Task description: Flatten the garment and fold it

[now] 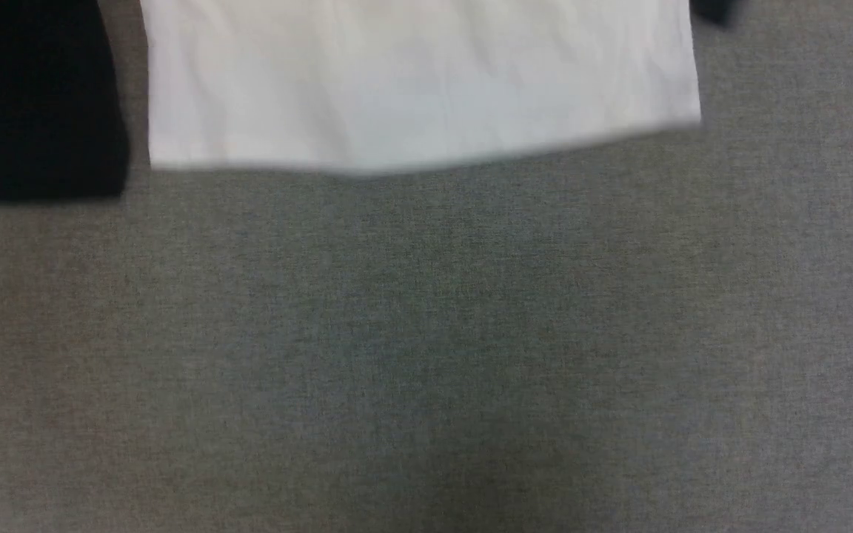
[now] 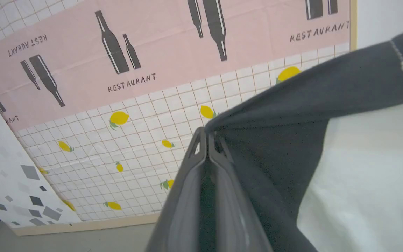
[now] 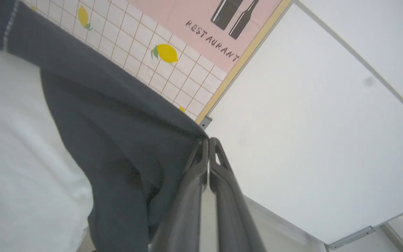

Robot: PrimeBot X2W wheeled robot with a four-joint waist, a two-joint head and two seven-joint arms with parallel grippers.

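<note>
Left pincer [image 2: 207, 138] was clenched on black shoulder cloth of the garment [image 2: 292, 122]. Right pincer [image 3: 208, 141] was clenched on the opposite shoulder. The white body hung between them, with the hem and one black sleeve [image 1: 38, 96] over the grey table [image 1: 426, 355]; contact unclear. Judged: flattening in hand, no fold made yet.

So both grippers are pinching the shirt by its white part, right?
Not quite. Both grippers are pinching the shirt by its black part. The left wrist view shows the left gripper shut on black cloth, and the right wrist view shows the right gripper the same.
</note>
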